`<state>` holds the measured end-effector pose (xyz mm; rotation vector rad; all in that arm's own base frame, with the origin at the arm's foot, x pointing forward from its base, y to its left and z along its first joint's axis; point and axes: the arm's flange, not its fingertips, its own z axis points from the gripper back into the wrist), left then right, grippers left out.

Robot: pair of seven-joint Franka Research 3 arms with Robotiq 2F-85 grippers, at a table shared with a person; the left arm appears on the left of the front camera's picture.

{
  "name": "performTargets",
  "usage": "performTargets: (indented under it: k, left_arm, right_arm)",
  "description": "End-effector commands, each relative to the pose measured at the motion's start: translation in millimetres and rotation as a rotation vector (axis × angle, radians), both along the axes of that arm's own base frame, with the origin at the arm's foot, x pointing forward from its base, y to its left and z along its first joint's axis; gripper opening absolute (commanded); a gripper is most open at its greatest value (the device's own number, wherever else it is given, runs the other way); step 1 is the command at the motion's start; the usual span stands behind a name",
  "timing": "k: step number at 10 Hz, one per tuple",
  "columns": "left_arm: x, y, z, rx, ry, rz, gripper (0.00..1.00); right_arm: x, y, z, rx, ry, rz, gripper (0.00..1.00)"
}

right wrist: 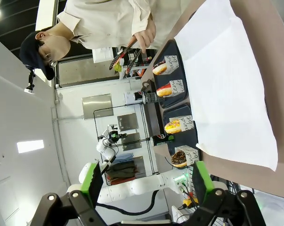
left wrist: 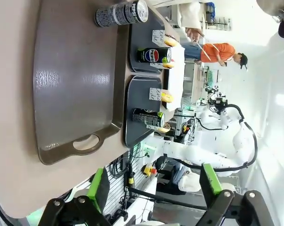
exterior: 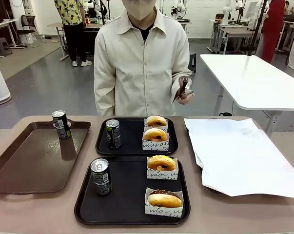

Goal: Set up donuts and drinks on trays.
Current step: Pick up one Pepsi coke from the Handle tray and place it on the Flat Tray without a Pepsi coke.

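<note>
Two black trays lie mid-table, the far tray and the near tray. Two sleeved donuts and one can are on the far tray. On the near one stand a can, a golden donut and a chocolate-iced donut. A third can stands on the brown tray. My left gripper is open above the table's left edge, beside the brown tray. My right gripper is open, off the table's right side, past the white paper.
A white paper sheet covers the table's right part. The person stands at the far side with tongs in a raised hand. The brown tray's near half is bare. A white table stands behind on the right.
</note>
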<state>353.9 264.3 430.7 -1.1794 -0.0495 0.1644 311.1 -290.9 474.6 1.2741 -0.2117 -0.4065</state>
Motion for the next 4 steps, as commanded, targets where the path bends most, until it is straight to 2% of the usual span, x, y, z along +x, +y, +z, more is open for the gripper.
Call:
performTargets:
  k: [1, 4]
  left_arm:
    - [-2.3, -4.7, -1.3, -0.010, -0.010, -0.005, 1.00]
    - [-2.3, -4.7, -1.3, -0.010, -0.010, -0.005, 1.00]
  right_arm:
    - [0.3, 0.2, 1.4, 0.013, -0.015, -0.001, 1.00]
    - [0.3, 0.2, 1.4, 0.013, -0.015, -0.001, 1.00]
